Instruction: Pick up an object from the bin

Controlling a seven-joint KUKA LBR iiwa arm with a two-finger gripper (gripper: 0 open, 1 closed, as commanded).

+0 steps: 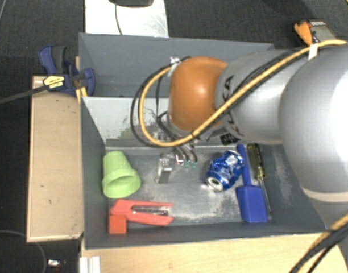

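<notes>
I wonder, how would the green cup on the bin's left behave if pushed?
The green cup lies on its side and tapers, so it would probably roll in a curve. It looks like plastic, likely light and easily nudged.

The bin is grey sheet metal, matt, its floor scuffed and dusty. The green cup looks like smooth matt plastic, as does the red tool. The crushed blue can is glossy, creased metal. The blue block is plain plastic. The arm's orange cover shines smooth.

Bulky silver-grey arm, glossy orange wrist cover, yellow and black cables looped alongside
</notes>
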